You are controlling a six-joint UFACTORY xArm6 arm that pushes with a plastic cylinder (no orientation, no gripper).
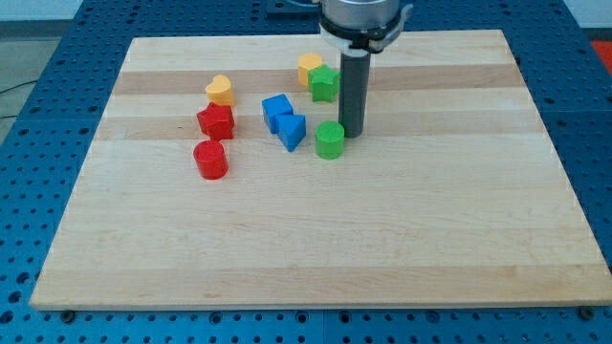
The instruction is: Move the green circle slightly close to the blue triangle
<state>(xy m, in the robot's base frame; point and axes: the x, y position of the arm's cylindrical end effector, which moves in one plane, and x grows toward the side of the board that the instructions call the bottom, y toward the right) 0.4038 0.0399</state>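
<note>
**Rod closes in on green circle beside blue triangle**

Pale wooden board (316, 239), its grain banded light and tan, lies on a blue perforated bench. My tip (352, 133), the end of a straight dark rod with no jaws and nothing in its hold, stands just beside the green circle (330, 139), at about two o'clock from it, seemingly touching. The green circle, a squat glossy cylinder, sits near the board's centre, with the blue triangle (292, 131) just beside it at nine o'clock. By the look of it, the approach is done and the push is in hand; the next move calls for a short, gentle nudge toward nine o'clock, stopping short of contact. Nearby lie a blue cube (276, 109), green star (324, 83), yellow block (308, 67), yellow heart (220, 90), red star-like block (216, 121) and red cylinder (210, 160), all smooth-faced.
</note>
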